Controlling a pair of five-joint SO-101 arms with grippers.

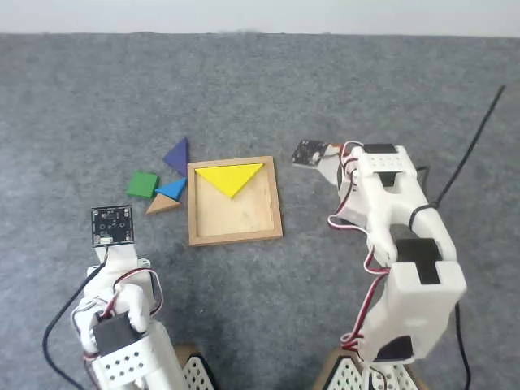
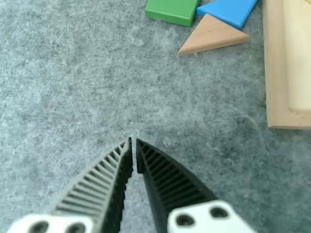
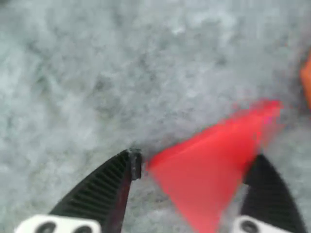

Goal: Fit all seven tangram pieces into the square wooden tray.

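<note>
Right gripper (image 3: 197, 162): jaws spread wide, red triangle (image 3: 209, 187) between them. One fingertip (image 3: 132, 162) sits just beside its corner; we can't tell if the pads press it. An orange piece (image 3: 306, 80) lies near. Left gripper (image 2: 134, 143): jaws almost together, empty, over grey felt (image 2: 73, 87), apart from the tan triangle (image 2: 214, 35), light blue piece (image 2: 228, 10) and green square (image 2: 172, 9). We see the wooden tray (image 1: 236, 236) between the arms, with a yellow triangle (image 1: 230, 177) inside at the far rim. A dark blue triangle (image 1: 178, 155) lies outside it.
</note>
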